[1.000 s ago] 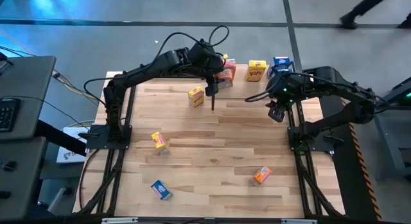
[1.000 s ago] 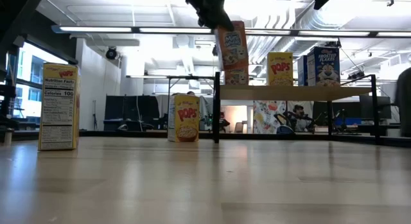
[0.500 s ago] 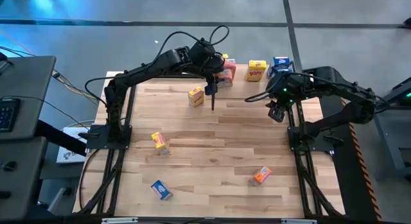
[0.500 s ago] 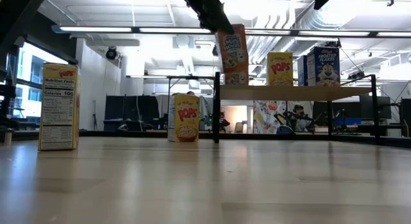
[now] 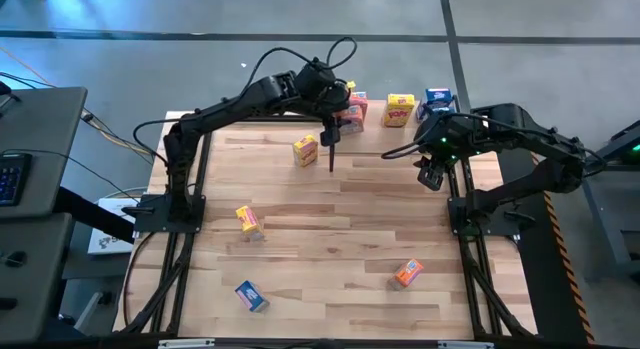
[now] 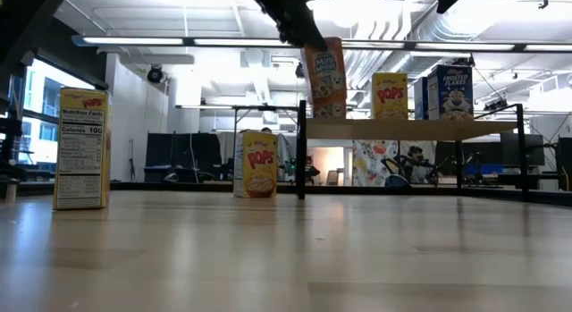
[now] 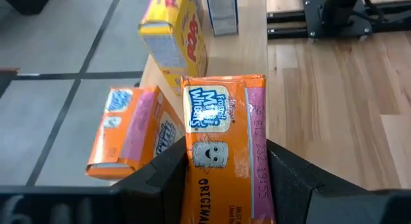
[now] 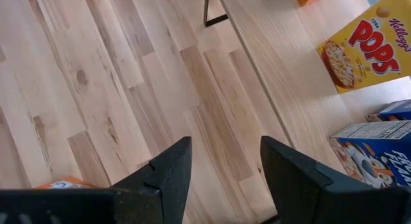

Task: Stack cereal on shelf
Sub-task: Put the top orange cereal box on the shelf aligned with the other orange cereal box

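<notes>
My left gripper [image 5: 334,123] is shut on an orange cereal box [image 6: 323,72] above the left end of the shelf [image 6: 420,129], a light-wood board on black posts at the table's far edge. Another orange box [image 7: 128,131], a yellow box [image 6: 389,96] and two blue boxes [image 6: 451,93] stand on the shelf. My right gripper [image 5: 430,175] is open and empty, over the table just in front of the shelf's right end; it also shows in the right wrist view [image 8: 221,166]. My left gripper pinches the orange box between its two fingers, one on each of two opposite sides [image 7: 192,185] at the box's upper end. The fingers come from above, slanting down. The box hangs below them, a little tilted, clear of the shelf board.
Loose boxes on the tabletop: a yellow one [image 5: 305,149] just in front of the shelf, a yellow one [image 5: 248,221] at the left, a blue one [image 5: 251,295] near the front left, an orange one [image 5: 408,273] at the front right. Bare wood lies in the middle.
My left gripper has gone down a little toward the shelf with the orange box, which stays tilted in the hold.
</notes>
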Available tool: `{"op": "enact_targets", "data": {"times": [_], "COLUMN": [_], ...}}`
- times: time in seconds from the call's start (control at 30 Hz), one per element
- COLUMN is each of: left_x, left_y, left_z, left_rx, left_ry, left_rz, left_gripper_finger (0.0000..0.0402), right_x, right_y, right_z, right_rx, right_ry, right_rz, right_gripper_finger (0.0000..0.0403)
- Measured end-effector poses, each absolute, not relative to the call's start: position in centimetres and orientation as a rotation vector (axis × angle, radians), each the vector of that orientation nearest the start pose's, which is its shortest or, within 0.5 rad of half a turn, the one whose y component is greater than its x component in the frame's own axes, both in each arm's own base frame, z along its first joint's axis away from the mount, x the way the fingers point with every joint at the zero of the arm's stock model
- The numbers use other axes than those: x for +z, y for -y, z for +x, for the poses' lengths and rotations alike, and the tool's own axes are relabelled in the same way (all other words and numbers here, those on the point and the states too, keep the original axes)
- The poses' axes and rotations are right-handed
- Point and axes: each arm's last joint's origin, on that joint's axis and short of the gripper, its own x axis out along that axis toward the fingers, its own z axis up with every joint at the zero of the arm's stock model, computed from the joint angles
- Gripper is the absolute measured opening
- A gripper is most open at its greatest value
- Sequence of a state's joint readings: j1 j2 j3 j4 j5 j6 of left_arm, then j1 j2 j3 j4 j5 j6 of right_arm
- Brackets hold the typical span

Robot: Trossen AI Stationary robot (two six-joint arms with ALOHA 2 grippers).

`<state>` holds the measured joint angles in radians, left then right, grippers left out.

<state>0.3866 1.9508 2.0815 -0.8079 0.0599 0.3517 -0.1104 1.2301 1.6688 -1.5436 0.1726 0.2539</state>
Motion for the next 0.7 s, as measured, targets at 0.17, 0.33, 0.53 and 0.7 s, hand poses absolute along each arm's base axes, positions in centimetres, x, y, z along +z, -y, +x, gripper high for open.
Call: {"op": "enact_targets", "data": {"times": [0.17,0.33,0.53,0.7], "left_x": [37.4,36.3,35.4,35.4], "left_y": [-16.2,-16.4,-17.0,-17.3], "left_z": [40.4,40.9,41.5,41.4], "left_rx": [0.185,0.18,0.186,0.198], "left_ry": [-0.706,-0.734,-0.739,-0.736], "left_rz": [0.203,0.195,0.196,0.195], "left_gripper_finger": [0.0158,0.0158,0.0158,0.0158], "right_x": [42.5,42.5,42.5,42.5], "right_y": [2.4,2.4,2.4,2.4], "right_z": [17.0,17.0,17.0,17.0], "right_rx": [-0.392,-0.392,-0.393,-0.392], "right_ry": [-1.069,-1.069,-1.069,-1.069], "right_rz": [0.191,0.191,0.191,0.191], "right_gripper_finger": [0.0177,0.0177,0.0177,0.0177]}}
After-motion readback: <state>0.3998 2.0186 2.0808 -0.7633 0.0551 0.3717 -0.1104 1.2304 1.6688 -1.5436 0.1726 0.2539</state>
